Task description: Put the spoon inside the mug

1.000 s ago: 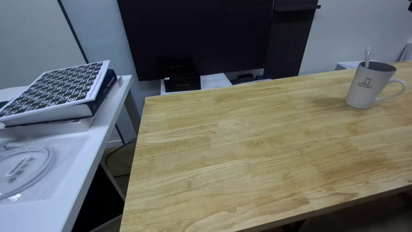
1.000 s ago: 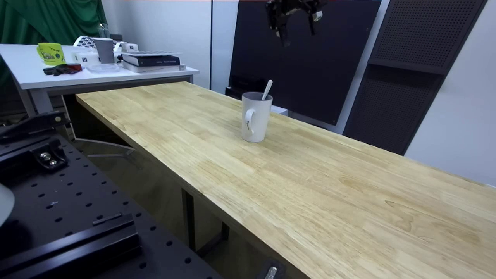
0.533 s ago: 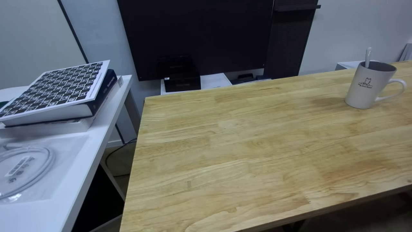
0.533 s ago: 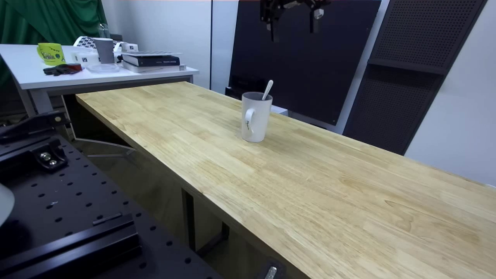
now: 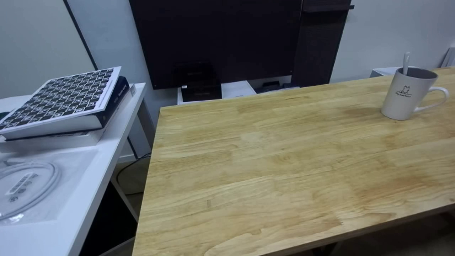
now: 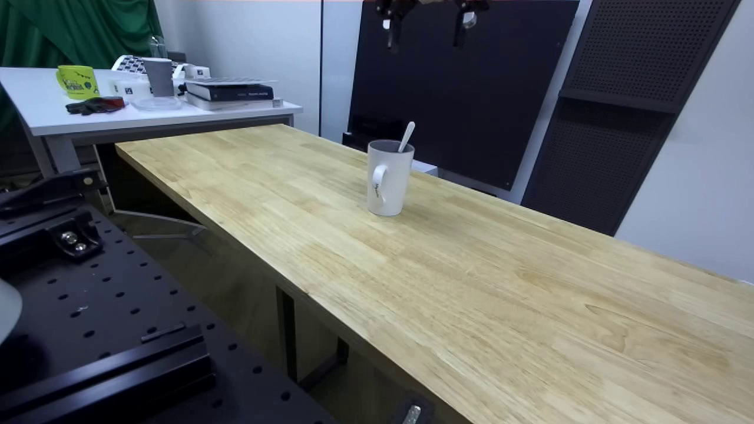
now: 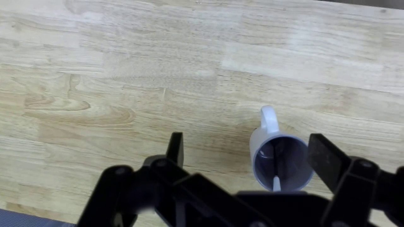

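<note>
Spoon (image 6: 406, 136) stands tilted inside the mug (image 6: 397, 182), its pale upper end projecting past the rim on the side opposite the loop handle (image 7: 269, 119); its lower end cannot be made out clearly. The mug rests upright on the table (image 6: 530, 265). As an exterior view shows, the gripper (image 6: 426, 43) hangs above and well apart from both, its fingers (image 6: 394, 36) spread and holding nothing. Placement thus appears complete, leaving probably only the arm's retreat. Principal hazard: the protruding spoon end. Should the gripper dip or swing sideways at low height, a finger might catch that end, levering the spoon out or tipping the mug. Secondary hazard: in the wrist view one finger (image 7: 326, 160) overlaps the rim along the line of sight; a descent there might strike the rim and shove or topple the mug.
</note>
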Tool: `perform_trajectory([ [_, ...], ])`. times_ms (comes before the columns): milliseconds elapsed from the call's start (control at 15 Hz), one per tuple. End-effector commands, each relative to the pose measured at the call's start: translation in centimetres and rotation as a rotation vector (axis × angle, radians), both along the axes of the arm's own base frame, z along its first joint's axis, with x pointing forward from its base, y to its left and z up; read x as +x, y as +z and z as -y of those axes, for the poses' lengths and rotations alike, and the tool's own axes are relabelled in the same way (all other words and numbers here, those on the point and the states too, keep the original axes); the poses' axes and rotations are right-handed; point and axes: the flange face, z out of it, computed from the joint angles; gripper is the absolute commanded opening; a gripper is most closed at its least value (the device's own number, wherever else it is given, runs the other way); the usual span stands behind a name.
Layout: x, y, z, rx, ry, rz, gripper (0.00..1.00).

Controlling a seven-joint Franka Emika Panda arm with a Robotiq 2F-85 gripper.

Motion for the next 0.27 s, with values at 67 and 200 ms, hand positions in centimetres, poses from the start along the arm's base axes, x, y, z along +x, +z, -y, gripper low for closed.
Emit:
perform_trajectory([
  [67,0.29,0.46,0.23,0.012,-0.003,0.009,1.00],
  [200,0.32,0.47,0.28,0.014,-0.004,0.009,1.00],
])
